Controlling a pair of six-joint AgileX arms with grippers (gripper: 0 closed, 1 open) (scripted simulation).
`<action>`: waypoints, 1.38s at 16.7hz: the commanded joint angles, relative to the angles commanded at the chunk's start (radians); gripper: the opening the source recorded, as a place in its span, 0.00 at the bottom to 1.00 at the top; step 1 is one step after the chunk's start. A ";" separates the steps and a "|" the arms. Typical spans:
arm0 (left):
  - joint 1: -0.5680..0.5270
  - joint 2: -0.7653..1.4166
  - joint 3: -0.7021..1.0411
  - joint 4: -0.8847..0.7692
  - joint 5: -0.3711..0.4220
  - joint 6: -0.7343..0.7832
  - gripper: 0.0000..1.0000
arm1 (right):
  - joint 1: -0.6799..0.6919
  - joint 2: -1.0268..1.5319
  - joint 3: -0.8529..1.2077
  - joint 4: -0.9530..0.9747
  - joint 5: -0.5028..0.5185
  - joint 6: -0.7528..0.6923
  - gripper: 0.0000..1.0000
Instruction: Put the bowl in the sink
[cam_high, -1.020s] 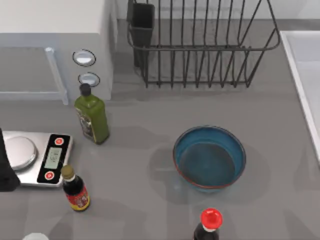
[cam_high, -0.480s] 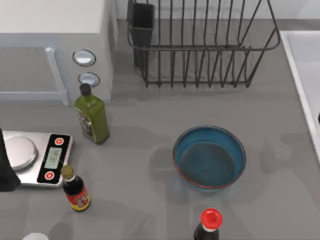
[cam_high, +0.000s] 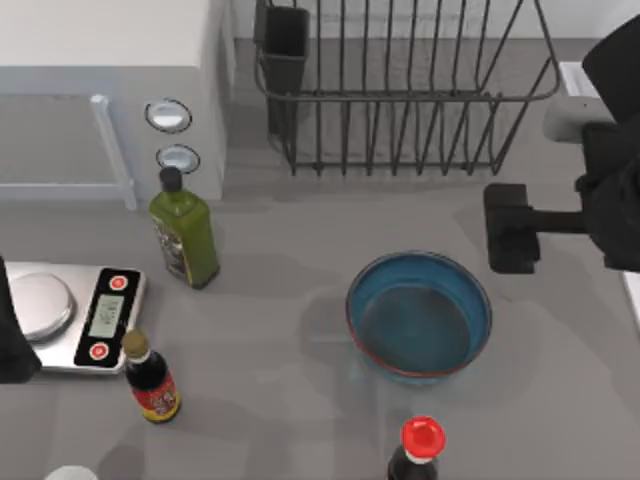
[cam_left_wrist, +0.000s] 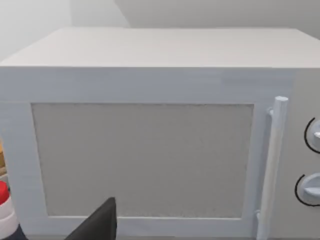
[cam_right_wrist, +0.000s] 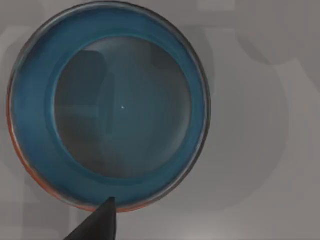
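The bowl (cam_high: 419, 315) sits upright on the grey table (cam_high: 280, 330), right of centre in the top view, blue inside with a reddish-brown rim, touching nothing else. The sink (cam_high: 572, 79) shows as a sliver of pale rim at the table's right edge, mostly covered by the right arm.

Labels: the small dark bottle (cam_high: 151, 378) at lower left carries a red and yellow label, and the green bottle (cam_high: 184, 234) a dark one, but the writing on either is too small to read. The scale (cam_high: 72, 314) has a grey display with faint digits, perhaps a reading, and two red round buttons. A red-capped bottle (cam_high: 420, 448) stands at the bottom edge, below the bowl.

The right arm reaches in from the right edge, its forearm level over the table; the right gripper (cam_high: 512, 227) is a dark block just above and right of the bowl, apart from it. Whether its fingers are spread or closed I cannot tell. The right wrist view looks straight down into the bowl.

The left arm is parked at the far left edge beside the scale; its wrist camera faces the white microwave (cam_left_wrist: 150, 135). The black dish rack (cam_high: 400, 90) stands behind the bowl.
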 joint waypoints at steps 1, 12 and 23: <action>0.000 0.000 0.000 0.000 0.000 0.000 1.00 | 0.010 0.081 0.067 -0.056 -0.002 0.015 1.00; 0.000 0.000 0.000 0.000 0.000 0.000 1.00 | 0.006 0.487 0.422 -0.323 -0.013 0.060 1.00; 0.000 0.000 0.000 0.000 0.000 0.000 1.00 | 0.007 0.569 0.202 -0.012 -0.012 0.063 1.00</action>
